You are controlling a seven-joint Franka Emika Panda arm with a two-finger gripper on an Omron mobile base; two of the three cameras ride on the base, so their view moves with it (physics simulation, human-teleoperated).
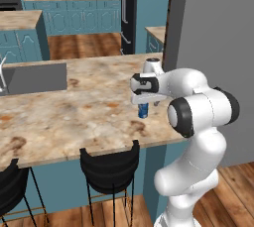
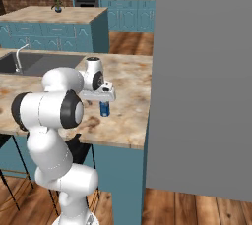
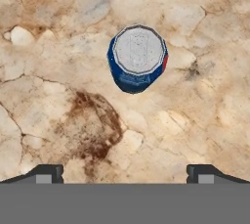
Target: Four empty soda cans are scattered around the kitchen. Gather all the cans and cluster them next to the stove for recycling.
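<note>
1. The blue soda can (image 3: 138, 57) stands upright on the mottled beige stone desk (image 1: 74, 112), silver top facing up toward the hand camera.
2. In the left base view the blue soda can (image 1: 143, 110) sits near the desk's right end, close to the front edge, with only its lower part showing beneath the hand.
3. In the right base view the same can (image 2: 104, 108) stands just below the end effector (image 2: 101, 98), not far from the tall grey wall panel (image 2: 202, 81).
4. The end effector (image 1: 144, 103) hangs above the desk, a little to one side of the can, pointing down; its jaws are spread wide and hold nothing.
5. In the hand view the two dark fingertips (image 3: 46, 173) sit far apart at the bottom corners, and the can lies above and between them, apart from both.
6. A brown stain (image 3: 95, 125) marks the stone just beside the can.
7. A sink (image 1: 32, 78) is set into the desk well to the left of the can, with a faucet (image 2: 18, 57) at its edge.
8. Two black stools (image 1: 110, 169) stand at the desk's front side, above a wooden floor (image 1: 84, 45).
</note>
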